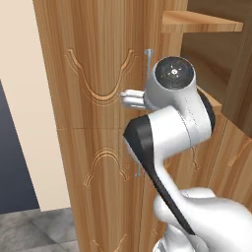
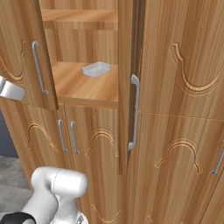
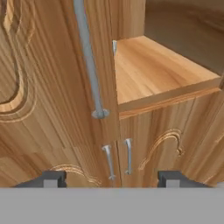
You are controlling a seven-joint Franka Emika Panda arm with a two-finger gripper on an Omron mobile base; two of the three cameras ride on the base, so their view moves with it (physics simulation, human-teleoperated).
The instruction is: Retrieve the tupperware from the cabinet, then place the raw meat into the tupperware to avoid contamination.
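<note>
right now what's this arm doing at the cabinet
The arm is at the tall wood cabinet, whose upper doors stand open. Its gripper is open and holds nothing, just off the left door's silver handle. The clear tupperware sits on the shelf inside, not yet picked up.

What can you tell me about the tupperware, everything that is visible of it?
The tupperware is a small, clear, see-through box with thin pale edges; it looks like plastic. It appears empty and lies flat on the lower wooden shelf inside the cabinet, toward the back, between the two open upper doors. Only the shelf touches it.
</note>
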